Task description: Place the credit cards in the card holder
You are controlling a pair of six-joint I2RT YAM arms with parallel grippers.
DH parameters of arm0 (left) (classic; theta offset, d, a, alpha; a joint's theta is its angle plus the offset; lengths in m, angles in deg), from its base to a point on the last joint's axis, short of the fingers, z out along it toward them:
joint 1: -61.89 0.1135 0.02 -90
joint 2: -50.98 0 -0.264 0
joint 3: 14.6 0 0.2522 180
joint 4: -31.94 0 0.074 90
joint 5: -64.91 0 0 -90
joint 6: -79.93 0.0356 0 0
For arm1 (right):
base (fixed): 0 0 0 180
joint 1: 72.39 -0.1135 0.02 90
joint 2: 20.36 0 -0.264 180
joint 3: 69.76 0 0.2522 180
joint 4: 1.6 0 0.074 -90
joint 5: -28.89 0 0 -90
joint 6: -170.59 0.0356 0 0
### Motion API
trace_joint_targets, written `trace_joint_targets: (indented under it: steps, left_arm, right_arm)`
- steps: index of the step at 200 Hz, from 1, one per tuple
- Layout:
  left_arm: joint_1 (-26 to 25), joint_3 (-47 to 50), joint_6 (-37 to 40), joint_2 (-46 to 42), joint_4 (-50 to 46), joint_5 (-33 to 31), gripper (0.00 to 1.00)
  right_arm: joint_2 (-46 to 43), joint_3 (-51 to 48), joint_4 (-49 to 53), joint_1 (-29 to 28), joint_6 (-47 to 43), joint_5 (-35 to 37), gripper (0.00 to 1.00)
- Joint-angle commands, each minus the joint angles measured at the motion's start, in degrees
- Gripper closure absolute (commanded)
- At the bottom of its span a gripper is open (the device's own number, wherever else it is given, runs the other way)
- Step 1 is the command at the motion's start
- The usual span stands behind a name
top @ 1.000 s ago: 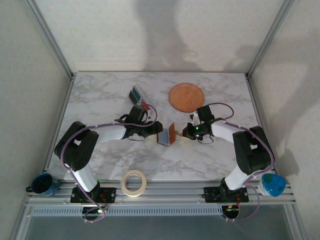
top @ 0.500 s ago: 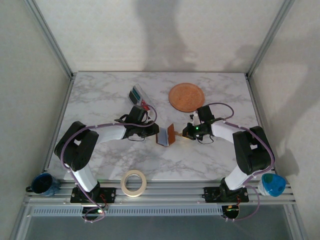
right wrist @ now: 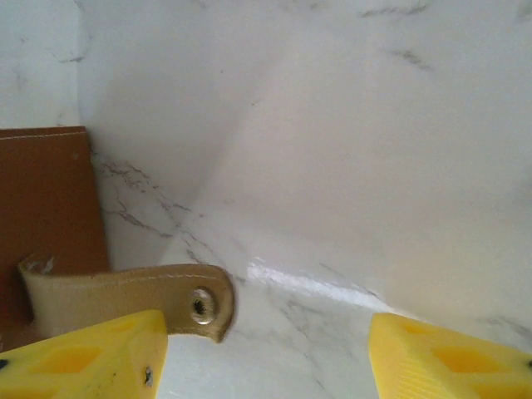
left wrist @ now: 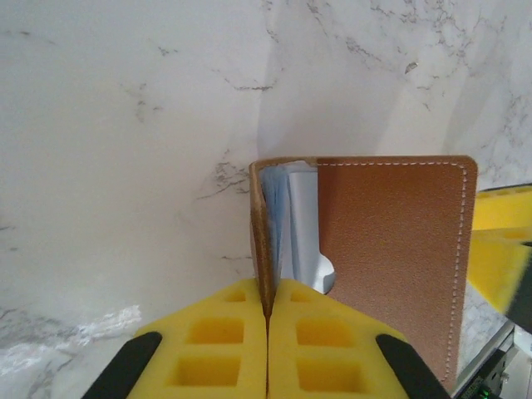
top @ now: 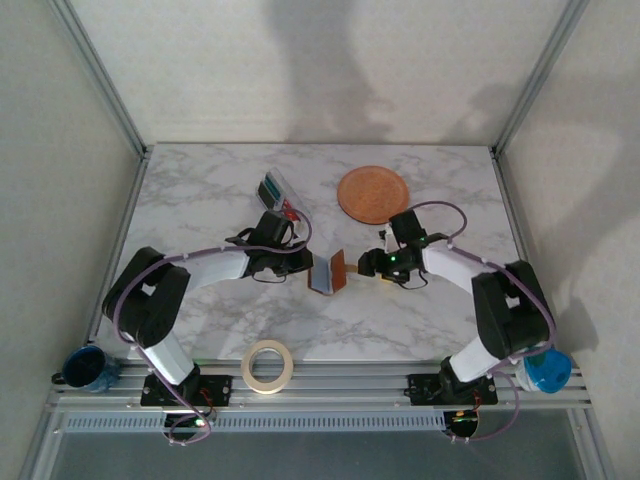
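Wallet stands open on the table between both claws. Left claw is clenched on its flap edge. Right claw gapes, with the strap beside one finger. Pale blue cards sit inside the wallet.

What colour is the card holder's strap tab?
Pale tan strap tab, best seen in the right wrist view.

The left end effector's yellow pads were pressed together on the thin left flap of the brown wallet, which gaped open with the marble bench behind it. Pale blue-grey cards sat tucked between the flaps. A second yellow pad showed at the wallet's right edge.
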Motion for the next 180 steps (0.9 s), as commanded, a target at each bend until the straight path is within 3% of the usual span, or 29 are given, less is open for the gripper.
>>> trace_joint_targets:
  steps: [1,19,41,59,78,106,128,159,180]
  left_arm:
    - [-0.3,-0.2,1.1,-2.7,-3.5,-2.5,0.96]
    - [-0.3,-0.1,0.9,-2.9,-3.7,-2.5,0.95]
    - [-0.3,-0.7,0.9,-2.6,-4.3,-2.5,0.94]
    - [-0.4,-0.9,0.8,-2.4,-4.3,-2.3,0.93]
    - [-0.4,-0.9,0.6,-2.7,-3.9,-2.1,0.9]
    - [-0.4,-0.7,0.5,-3.3,-3.7,-2.2,0.86]
    - [-0.4,-0.3,0.6,-3.7,-3.6,-2.3,0.83]
    - [-0.4,0.5,0.8,-4.6,-3.2,-2.9,0.77]
    - [-0.4,2.3,0.7,-6.0,-1.2,-3.5,0.7]
  right_arm:
    - [-7.5,1.3,6.8,-0.9,-2.4,7.7,0.34]
    - [-11.9,2.3,7.8,-2.3,-3.1,5.7,0.34]
    - [-14.8,4.1,5.6,-6.1,-1.6,-1.8,0.35]
    - [-14.5,4.5,0.5,-10.4,3.8,-8.5,0.34]
    - [-12.6,3.6,-6.7,-14.2,10.8,-11.2,0.38]
    - [-6.9,4.5,-9.7,-15.0,14.5,-10.6,0.61]
    - [-1.2,4.8,-12.1,-14.9,15.3,-12.2,0.67]
    - [4.2,5.1,-10.0,-14.3,13.8,-8.1,0.82]
    - [5.5,5.1,-8.2,-14.5,11.9,-5.3,0.84]
